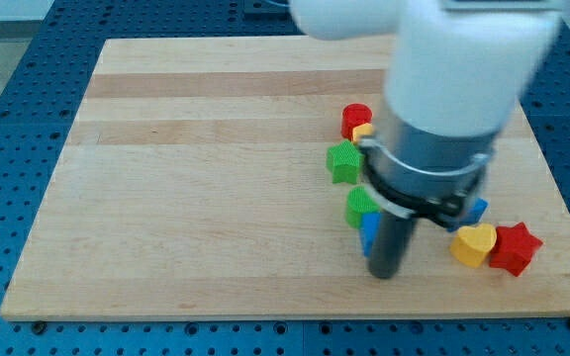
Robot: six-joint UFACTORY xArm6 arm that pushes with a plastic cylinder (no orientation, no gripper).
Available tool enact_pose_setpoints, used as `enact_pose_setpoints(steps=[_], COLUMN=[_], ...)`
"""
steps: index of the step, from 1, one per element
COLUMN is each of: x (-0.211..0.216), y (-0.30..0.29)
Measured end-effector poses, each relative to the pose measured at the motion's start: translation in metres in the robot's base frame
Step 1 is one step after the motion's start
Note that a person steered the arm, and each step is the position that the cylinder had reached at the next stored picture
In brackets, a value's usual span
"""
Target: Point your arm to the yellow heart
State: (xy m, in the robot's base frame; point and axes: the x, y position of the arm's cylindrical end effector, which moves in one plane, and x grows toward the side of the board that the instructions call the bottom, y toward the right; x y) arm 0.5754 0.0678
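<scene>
The yellow heart [474, 243] lies near the board's right bottom, touching a red star [516, 248] on its right. My tip [384, 274] is at the lower end of the dark rod, about ninety pixels to the left of the heart and a little lower. The tip stands just right of a blue block [369, 233] and below a green block [360, 206]. The arm's large white and grey body hides the board above the heart.
A green star [343, 162] lies left of the arm. A red block [355, 119] and a small yellow block [363, 131] sit above it. A blue piece [477, 210] shows beside the arm's collar. The wooden board [196, 178] lies on a blue perforated table.
</scene>
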Motion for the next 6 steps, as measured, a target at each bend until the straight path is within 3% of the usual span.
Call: enact_pose_setpoints(steps=[1, 3, 4, 5, 6], x=[-0.004, 0.044, 0.035, -0.011, -0.012], y=[-0.02, -0.013, 0.024, 0.086, 0.093])
